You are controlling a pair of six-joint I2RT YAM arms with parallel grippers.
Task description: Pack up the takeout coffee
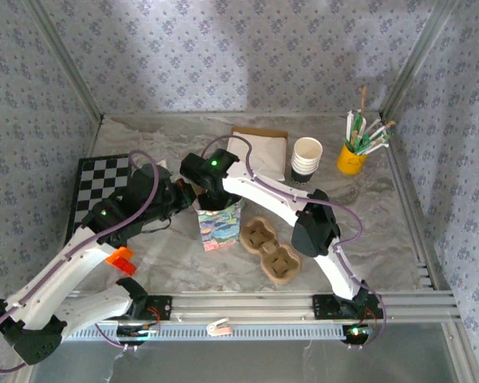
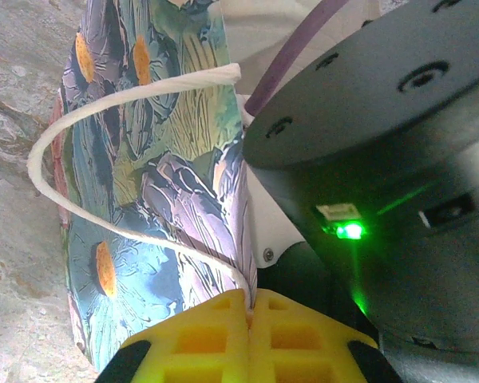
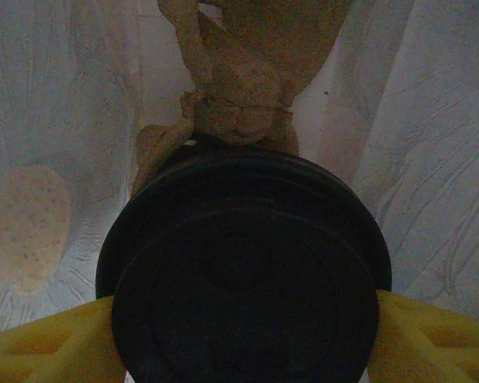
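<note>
The takeout coffee (image 3: pixel 243 239) is showing its black lid from inside the flowered paper bag (image 1: pixel 221 227), which is standing mid-table just left of the pulp cup carrier (image 1: pixel 270 250). The right gripper (image 3: pixel 241 315) is reaching down into the bag, its yellow fingers (image 3: pixel 40 347) spread to either side of the lid. Whether they are squeezing it cannot be told. The left gripper (image 2: pixel 247 335), fingers pressed together, is pinching the bag's left rim beside the white cord handle (image 2: pixel 44 159).
</note>
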